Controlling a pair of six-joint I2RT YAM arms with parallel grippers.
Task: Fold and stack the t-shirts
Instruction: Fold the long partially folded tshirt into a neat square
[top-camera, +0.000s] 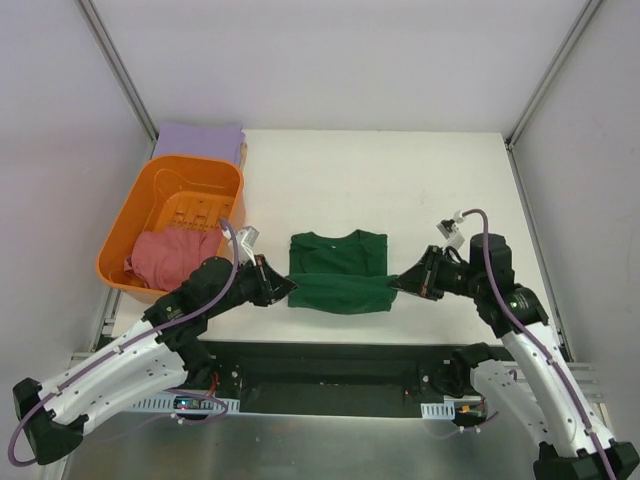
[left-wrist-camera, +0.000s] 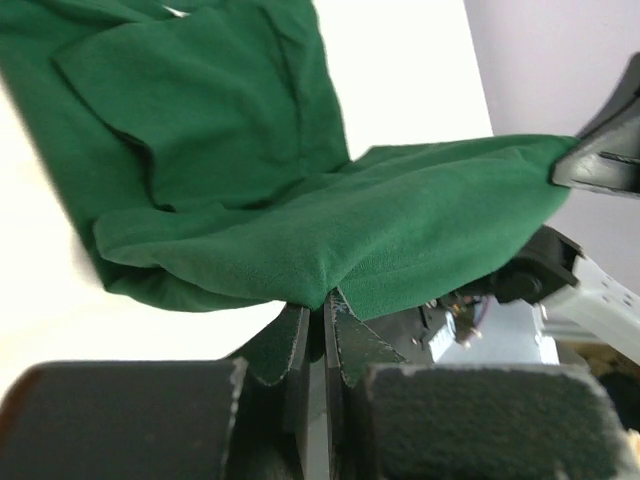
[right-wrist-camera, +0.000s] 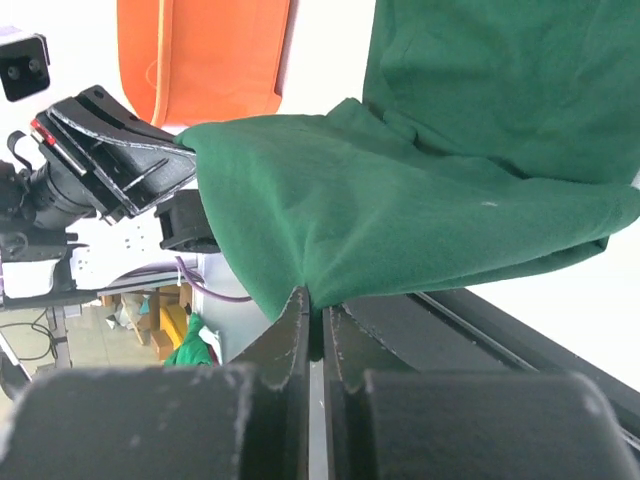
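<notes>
A white bench stands between pale walls. Two pincers are held apart over its near part. The left pincer is pressed together on the near left corner of the green t-shirt, and the right pincer pinches its near right corner, the hem held raised between them. There are three shirts in all. The pinkish-red t-shirt lies crumpled in the one orange basket at the left, and the lavender t-shirt lies folded just beyond it.
</notes>
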